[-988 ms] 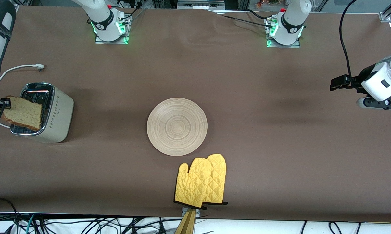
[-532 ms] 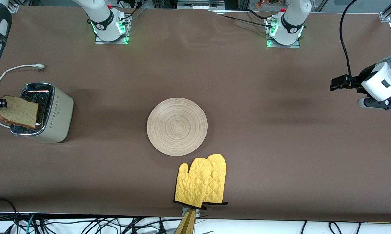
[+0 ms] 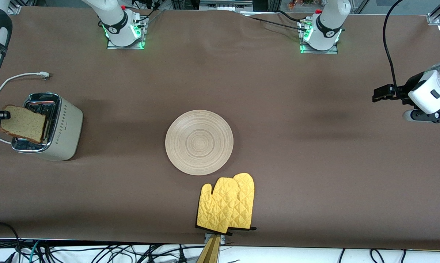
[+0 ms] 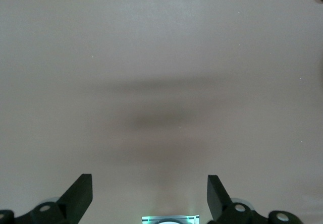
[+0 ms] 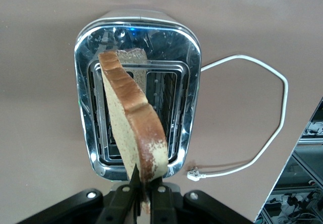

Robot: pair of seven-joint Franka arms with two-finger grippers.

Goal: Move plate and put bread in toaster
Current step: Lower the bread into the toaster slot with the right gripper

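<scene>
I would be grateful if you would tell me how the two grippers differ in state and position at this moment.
The right gripper is shut on the bread, while the left gripper is open and holds nothing. The right gripper holds its slice on edge over the toaster, above its slots; the left gripper waits over bare table at the left arm's end. Both have dark two-finger jaws.

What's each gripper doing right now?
Left gripper: open, empty, over bare table at the left arm's end.
Right gripper: shut on the bread, held on edge over the toaster.
</scene>
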